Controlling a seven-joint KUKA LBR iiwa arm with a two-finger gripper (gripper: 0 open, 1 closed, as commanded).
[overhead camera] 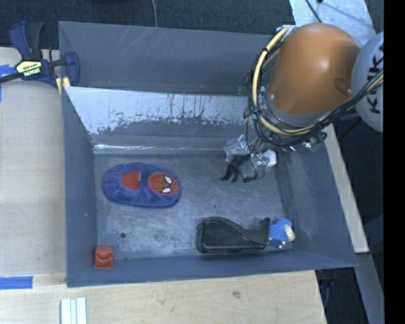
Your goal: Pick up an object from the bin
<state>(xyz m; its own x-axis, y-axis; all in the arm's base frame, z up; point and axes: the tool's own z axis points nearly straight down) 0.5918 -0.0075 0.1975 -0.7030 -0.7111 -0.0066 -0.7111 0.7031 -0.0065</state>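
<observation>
My gripper (238,174) hangs below the orange wrist cover in the right half of the bin, near the back. Its two dark fingertips stand apart, open, with nothing between them, over bare bin floor. Nearest to it is a black wedge-shaped object (226,236) lying along the front wall, below the gripper, with a small blue and yellow piece (281,232) at its right end. A blue oval slipper with a red Spider-Man face (142,185) lies flat to the left of the gripper, well apart from it.
A small red block (104,256) sits in the front left corner of the bin. The arm with its cover and cables reaches in over the right rim. Bare floor lies between the slipper and the gripper.
</observation>
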